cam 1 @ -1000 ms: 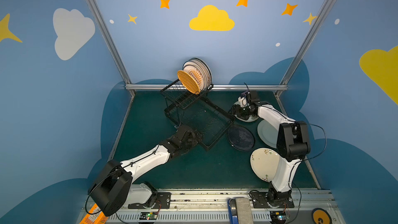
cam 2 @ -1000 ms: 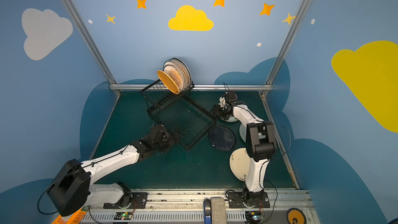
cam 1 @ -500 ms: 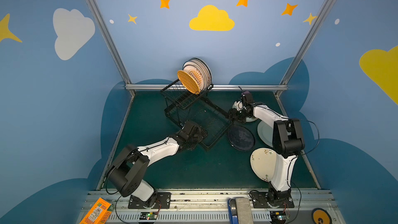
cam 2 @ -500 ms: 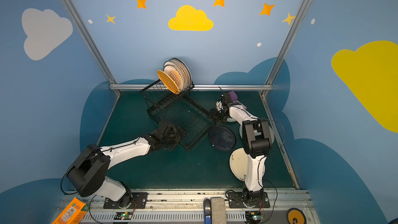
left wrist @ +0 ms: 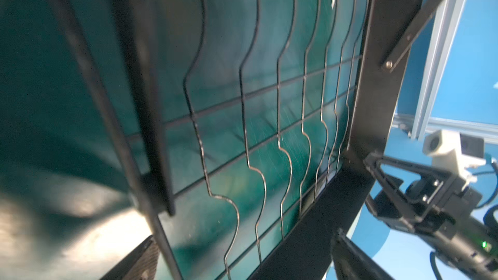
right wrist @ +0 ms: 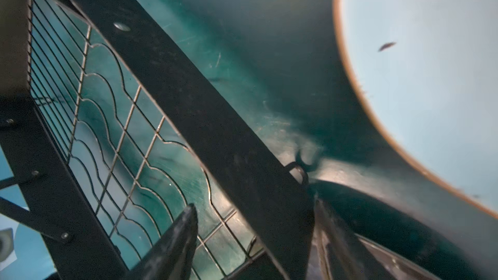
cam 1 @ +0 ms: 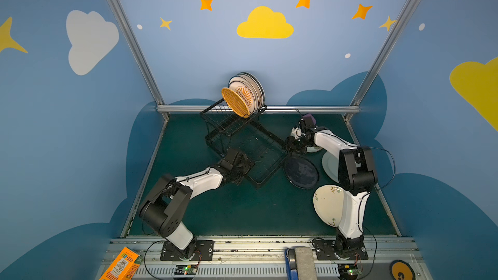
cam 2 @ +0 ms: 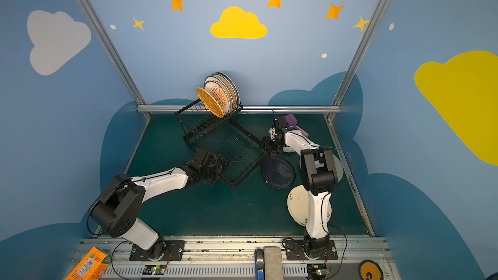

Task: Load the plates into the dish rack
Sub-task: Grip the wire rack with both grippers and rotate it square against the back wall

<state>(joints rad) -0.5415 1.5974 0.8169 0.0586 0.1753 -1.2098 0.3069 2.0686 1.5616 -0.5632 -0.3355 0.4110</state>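
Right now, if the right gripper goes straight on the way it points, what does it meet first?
Probably the dish rack: its rim bar lies between the open fingers of the right gripper, close ahead. Depth is unclear.

I'm holding my left hand point(cam 1: 243, 163) out low, jaws spread wide; my right hand point(cam 1: 292, 144) is pointing left, jaws parted.

Your right gripper point(right wrist: 253, 241) has slid to the dish rack point(cam 1: 256, 154) — its rim now sits between the narrowing jaws, it seems. Your left gripper point(cam 1: 244, 161) has crept forward, tray edge just ahead.
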